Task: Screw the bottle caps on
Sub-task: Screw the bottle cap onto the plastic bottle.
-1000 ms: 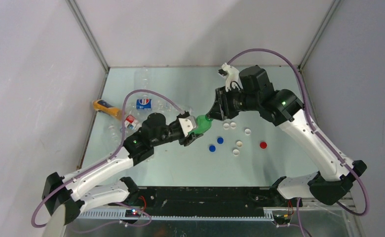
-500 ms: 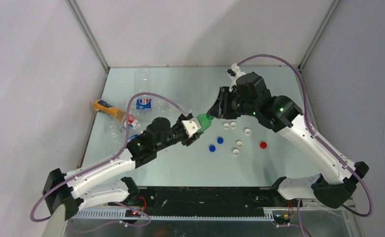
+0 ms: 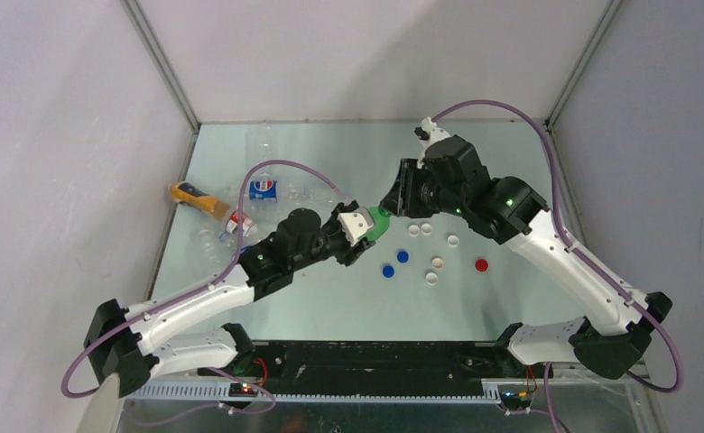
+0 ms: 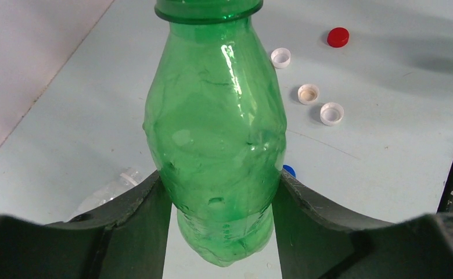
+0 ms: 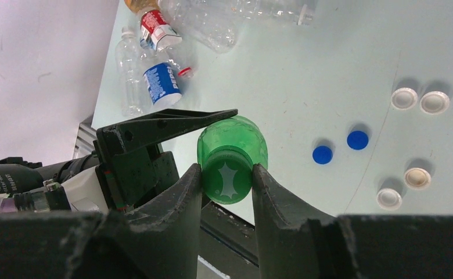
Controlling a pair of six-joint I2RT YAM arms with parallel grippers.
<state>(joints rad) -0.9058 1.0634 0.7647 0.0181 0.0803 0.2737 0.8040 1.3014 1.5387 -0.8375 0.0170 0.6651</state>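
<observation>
Nearest you, in the lower middle of the top view, the loose bottle caps lie scattered on the table (image 3: 330,307). There are two blue caps (image 3: 388,270), several white caps (image 3: 431,279), a cream cap (image 3: 437,262) and a red cap (image 3: 481,265). None of them touch, and I judge they are waiting for the other bottles.

Just above them, at the centre of the frame, the green bottle (image 4: 215,122) hangs between your two arms with its mouth turned toward the right one. Held this way, one arm can steady the body while the other turns the cap.

Farther back, in the upper left, the remaining bottles lie on their sides near one another. They are an orange-yellow bottle (image 3: 195,198), a clear bottle with a blue label (image 3: 263,188) and a bottle with a red-white label (image 3: 238,222).

Now the claws. Your left gripper (image 4: 221,192) is clamped on the lower body of the green bottle, one finger pressed against each flank. Beyond it, your right gripper (image 5: 226,171) is pinched on the green cap (image 5: 229,185), which sits on the bottle's mouth, with a finger on each opposite side of its rim. You cannot tell from these views how far the cap is threaded on.
</observation>
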